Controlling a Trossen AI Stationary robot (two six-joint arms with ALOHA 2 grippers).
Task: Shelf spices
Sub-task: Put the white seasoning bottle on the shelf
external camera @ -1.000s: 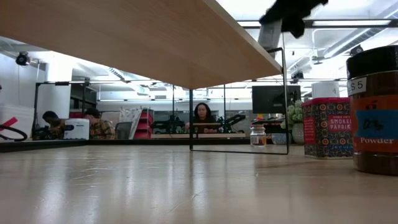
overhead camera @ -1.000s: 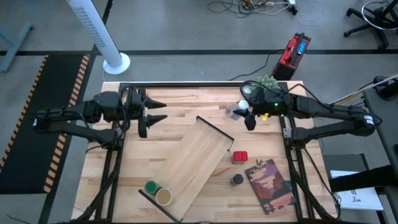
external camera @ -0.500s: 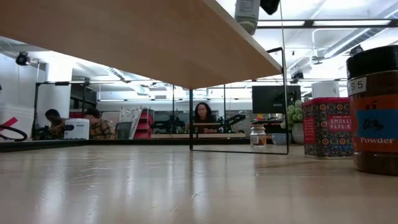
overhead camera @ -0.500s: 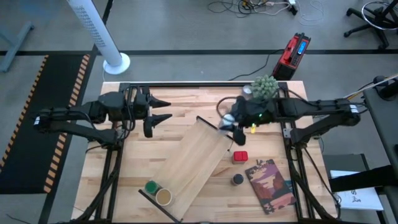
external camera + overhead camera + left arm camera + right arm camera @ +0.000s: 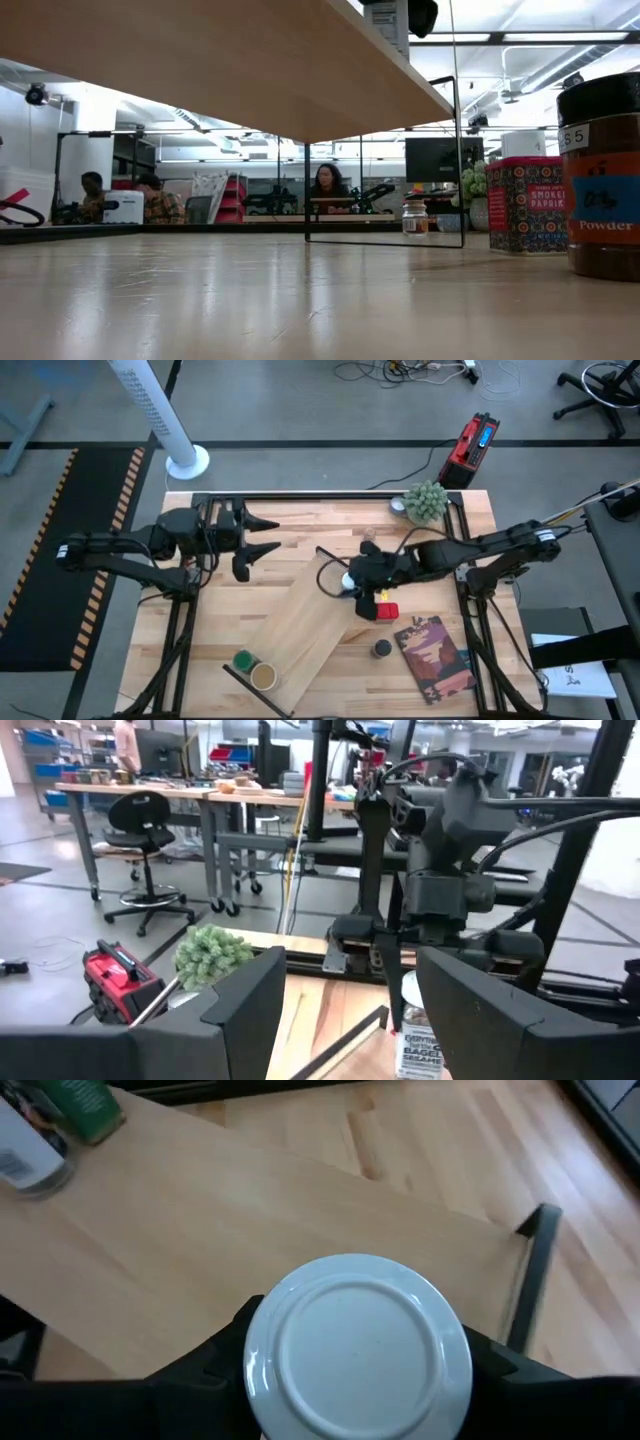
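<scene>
Right wrist view: right gripper clamps white-topped jar over shelf, fingertips hidden; left gripper parted, empty.

shelf middle: bare | near end: green-topped jar, tan-topped jar | far end: right end effector

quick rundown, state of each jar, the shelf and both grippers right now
white-topped jar: held upright in the right gripper above the shelf's end
right gripper: shut on the white-topped jar
left gripper: open, empty, waiting at the table's left
shelf: set at a slant across the table
green-topped jar and tan-topped jar: upright on the shelf
red jar, black-topped jar, clear glass jar: on the table, off the shelf
</scene>
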